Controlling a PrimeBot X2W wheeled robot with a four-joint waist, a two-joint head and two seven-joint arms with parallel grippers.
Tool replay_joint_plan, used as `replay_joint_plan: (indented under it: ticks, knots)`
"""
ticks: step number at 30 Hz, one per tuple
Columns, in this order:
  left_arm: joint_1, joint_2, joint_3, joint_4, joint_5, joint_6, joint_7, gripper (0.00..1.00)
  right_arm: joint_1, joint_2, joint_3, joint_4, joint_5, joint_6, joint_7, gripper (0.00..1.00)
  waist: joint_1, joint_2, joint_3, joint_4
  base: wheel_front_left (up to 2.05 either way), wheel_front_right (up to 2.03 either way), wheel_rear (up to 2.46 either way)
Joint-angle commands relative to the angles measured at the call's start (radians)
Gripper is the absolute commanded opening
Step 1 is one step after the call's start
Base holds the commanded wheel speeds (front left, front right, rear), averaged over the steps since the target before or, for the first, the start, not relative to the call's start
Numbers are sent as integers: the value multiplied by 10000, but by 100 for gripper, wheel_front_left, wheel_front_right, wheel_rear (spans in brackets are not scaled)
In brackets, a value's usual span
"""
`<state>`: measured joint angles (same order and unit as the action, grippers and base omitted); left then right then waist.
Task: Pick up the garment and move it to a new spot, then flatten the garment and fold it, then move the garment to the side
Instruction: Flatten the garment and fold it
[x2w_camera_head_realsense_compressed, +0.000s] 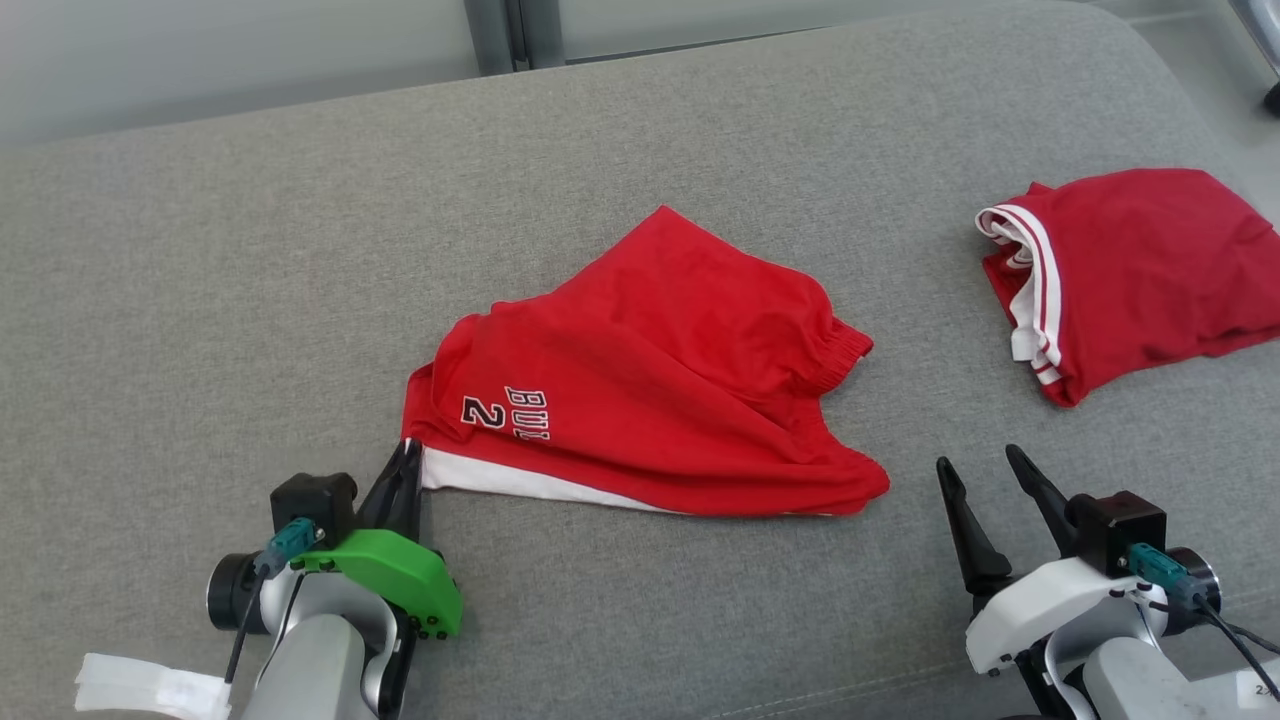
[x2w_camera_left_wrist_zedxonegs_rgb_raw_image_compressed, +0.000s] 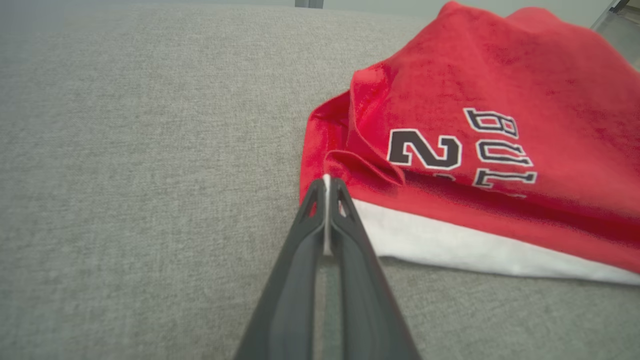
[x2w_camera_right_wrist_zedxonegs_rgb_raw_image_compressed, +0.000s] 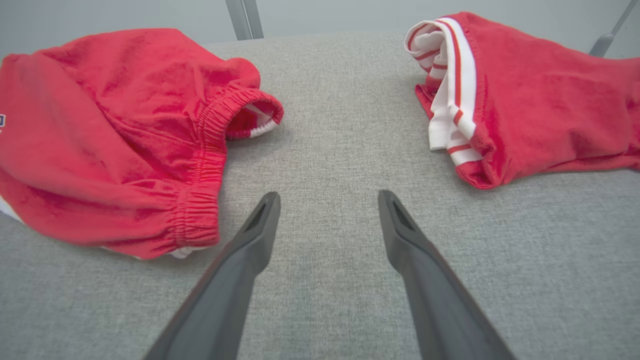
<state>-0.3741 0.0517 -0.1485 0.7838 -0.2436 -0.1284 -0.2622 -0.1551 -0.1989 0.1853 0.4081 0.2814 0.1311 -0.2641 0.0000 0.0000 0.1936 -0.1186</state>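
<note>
Bare cushion (x2w_camera_head_realsense_compressed: 920, 330) between shorts (x2w_camera_head_realsense_compressed: 650, 380) and folded garment (x2w_camera_head_realsense_compressed: 1140, 270)

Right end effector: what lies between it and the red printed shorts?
Only bare grey fabric cushion between right end effector and red printed shorts, per right wrist view.

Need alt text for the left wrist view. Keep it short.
The left gripper is shut on the white-edged corner of the red shorts, which lie crumpled on a grey upholstered surface. The shorts carry a black "2" and partly visible lettering.
</note>
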Motion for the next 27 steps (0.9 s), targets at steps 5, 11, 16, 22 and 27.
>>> replay_joint_plan:
  ticks: [5,11,16,22,27]
  knots:
    - [437,28,217,-580,-155,-27,-25,0,277,-41,-156,-155,53,-11,-1,100,0,0,-338,485,0,0,0]
    - [1341,9,151,-938,-409,-30,-25,0,527,54,-106,-255,89,-11,-1,100,0,0,-866,1452,0,0,0]
    - [1865,11,30,-1018,-553,46,-25,0,475,139,203,-379,82,-11,-1,100,0,0,-1043,2189,0,0,0]
    - [2001,15,-131,-1247,-704,163,-25,96,99,30,981,-572,144,-11,-2,100,0,0,-901,2634,0,0,0]
    - [1982,8,-456,-1751,-875,344,-25,100,-541,-167,1822,-421,168,-11,-1,100,0,0,-658,2781,0,0,0]
